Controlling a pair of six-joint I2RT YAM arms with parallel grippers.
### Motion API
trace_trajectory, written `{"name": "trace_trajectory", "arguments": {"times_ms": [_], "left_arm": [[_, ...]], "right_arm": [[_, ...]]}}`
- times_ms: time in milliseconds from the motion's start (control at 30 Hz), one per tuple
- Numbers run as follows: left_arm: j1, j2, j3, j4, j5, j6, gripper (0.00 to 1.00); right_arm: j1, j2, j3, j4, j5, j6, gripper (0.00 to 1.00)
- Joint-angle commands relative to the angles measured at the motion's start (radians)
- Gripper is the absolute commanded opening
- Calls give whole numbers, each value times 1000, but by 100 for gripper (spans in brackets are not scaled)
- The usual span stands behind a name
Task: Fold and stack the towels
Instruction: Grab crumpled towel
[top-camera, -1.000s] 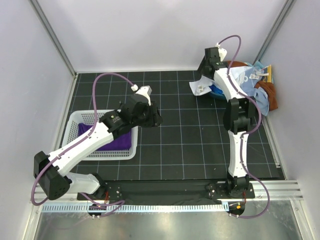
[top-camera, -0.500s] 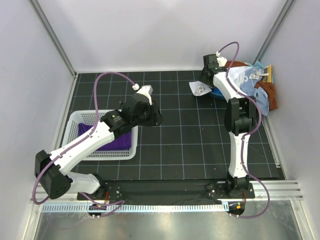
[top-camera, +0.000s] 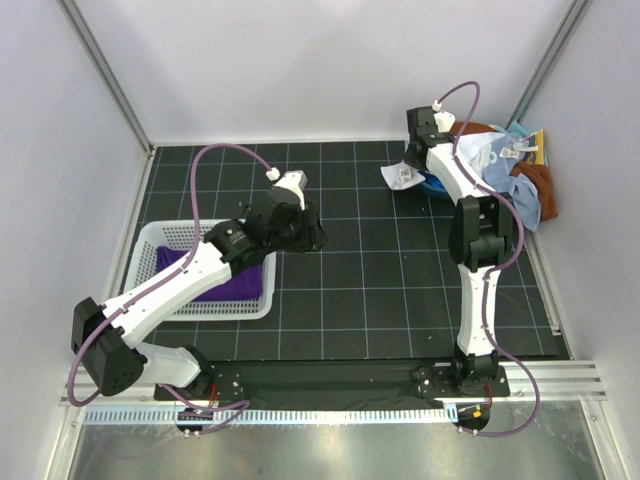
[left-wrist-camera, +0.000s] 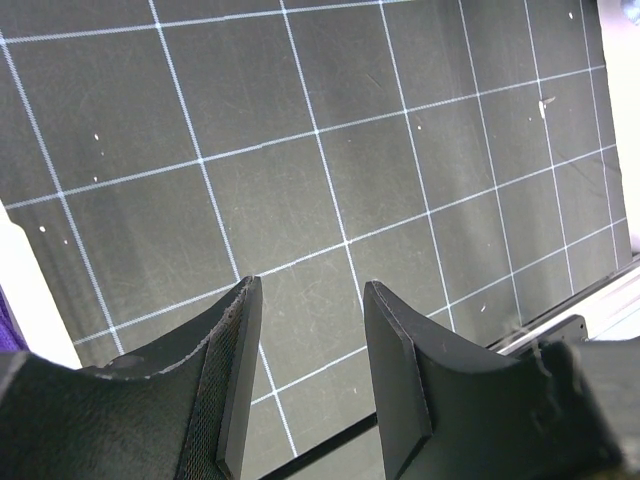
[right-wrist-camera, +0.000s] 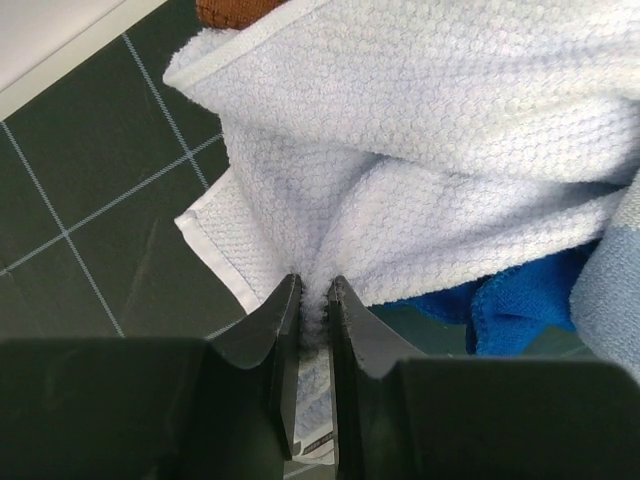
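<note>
From above, the right arm covers much of the towel pile (top-camera: 500, 165) in the far right corner of the worktop (top-camera: 350, 280). The left forearm lies across part of the dark purple towel (top-camera: 242, 285) in the white slotted basket (top-camera: 150, 245). The right wrist view cuts off the white waffle-weave towel (right-wrist-camera: 450, 120) on two sides. Only an edge of the rust-brown towel (right-wrist-camera: 235, 10) shows there, along with a scrap of blue terry cloth (right-wrist-camera: 500, 300).

Small tags on the pile are too small to read.

The right arm reaches far forward, and the right hand (right-wrist-camera: 312, 292) has its jaws pinched narrow on a fold of the white waffle-weave towel. The left arm bends over the basket towards the middle. The left hand (left-wrist-camera: 308, 290) hangs above bare grid with its jaws partly apart and nothing between them.
</note>
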Motion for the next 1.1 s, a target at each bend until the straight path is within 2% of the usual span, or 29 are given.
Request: {"name": "trace_trajectory", "arguments": {"times_ms": [0, 167, 233, 300, 400, 533, 633, 700, 767, 900, 1067], "left_arm": [[1, 1, 18, 40, -27, 15, 49], [2, 11, 39, 25, -47, 26, 49], [4, 11, 45, 21, -50, 28, 49], [5, 11, 44, 19, -54, 28, 49], [11, 5, 48, 17, -61, 25, 49], [19, -3, 62, -2, -82, 25, 49], [34, -18, 74, -27, -123, 11, 49], [51, -35, 82, -48, -136, 2, 50], [88, -52, 91, -62, -148, -11, 49], [148, -107, 107, -85, -147, -18, 50], [215, -135, 119, -110, -117, -18, 50]], "right_arm": [[-11, -125, 41, 9, 61, -4, 3], [-12, -176, 82, -16, 69, -35, 1], [-12, -187, 104, -31, 63, -41, 5], [-14, -192, 121, -48, 57, -46, 1], [-14, -221, 124, -54, 35, -50, 1], [-14, -254, 179, -77, -37, -75, 1], [-11, -251, 315, -172, -156, -81, 1], [-3, -271, 333, -192, -236, -78, 1], [26, -334, 284, -180, -290, -76, 1], [119, -457, 141, -148, -301, -81, 1], [294, -624, -129, -100, -232, -79, 1]]}}
